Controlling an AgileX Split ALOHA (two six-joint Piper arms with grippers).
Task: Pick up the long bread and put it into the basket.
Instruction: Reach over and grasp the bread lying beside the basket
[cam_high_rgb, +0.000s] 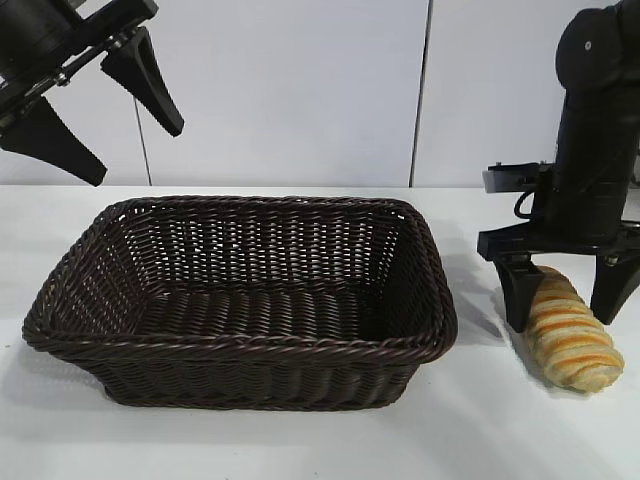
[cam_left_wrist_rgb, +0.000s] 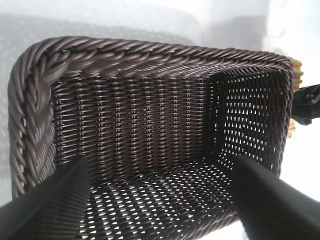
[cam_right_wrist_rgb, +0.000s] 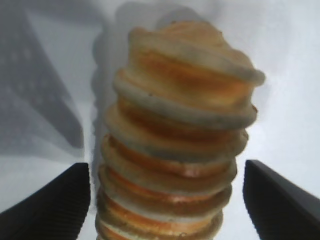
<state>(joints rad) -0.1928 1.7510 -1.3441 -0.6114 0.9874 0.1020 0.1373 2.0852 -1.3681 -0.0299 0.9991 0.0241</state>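
Long bread (cam_high_rgb: 570, 340) is lying on the white counter (cam_high_rgb: 300, 440) at lower right of frame, just beside the basket (cam_high_rgb: 240, 350). Right tool (cam_high_rgb: 567, 300) is straddling its far end, fingers spread, not touching. Left tool (cam_high_rgb: 100, 110) is hanging spread at upper left.

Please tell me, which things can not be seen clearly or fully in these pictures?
- Long bread: in the exterior view its far end is behind the right end effector; the right wrist view's edge cuts off its near end.
- Basket: the left wrist view's edges cut off part of it.
- Left end effector: its arm leaves the exterior view's top edge.
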